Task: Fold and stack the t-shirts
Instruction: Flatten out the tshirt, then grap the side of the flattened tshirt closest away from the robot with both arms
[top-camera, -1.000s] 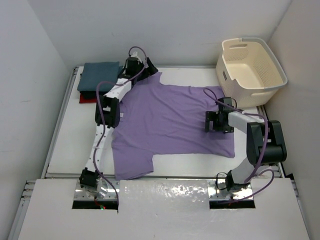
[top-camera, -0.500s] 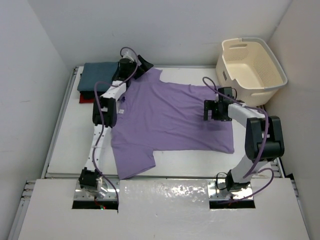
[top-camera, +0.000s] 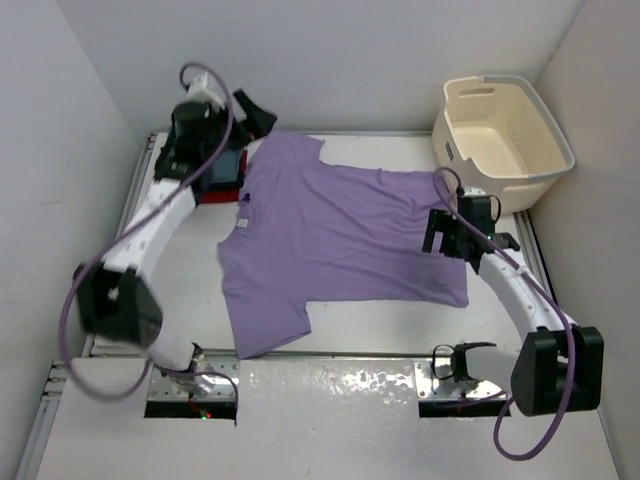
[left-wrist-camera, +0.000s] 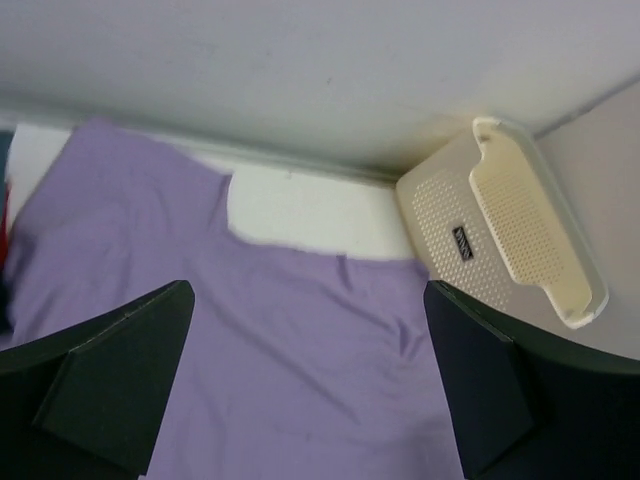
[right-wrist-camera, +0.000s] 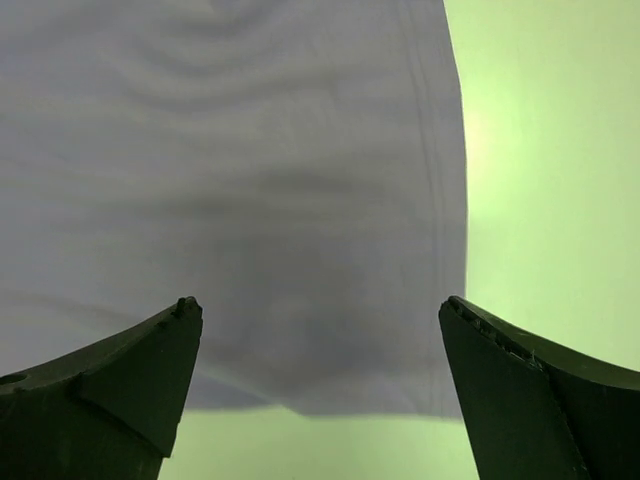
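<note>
Across the table's middle, the lavender t-shirt (top-camera: 340, 240) lies spread flat, collar to the left, hem to the right.

Both grippers are released and hold nothing. The left gripper (top-camera: 255, 112) hangs high over the far-left corner, near the far sleeve and the red t-shirt (top-camera: 214, 192) in the folded pile. The right gripper (top-camera: 447, 235) hovers over the hem, with 1 hem corner showing in its wrist view. The first fold looks due. To do it well, I would have the 2 grippers pinch the same long side, at the sleeve and at the hem corner. They should grip the cloth only, lift low, and travel together so the crease runs straight.
</note>
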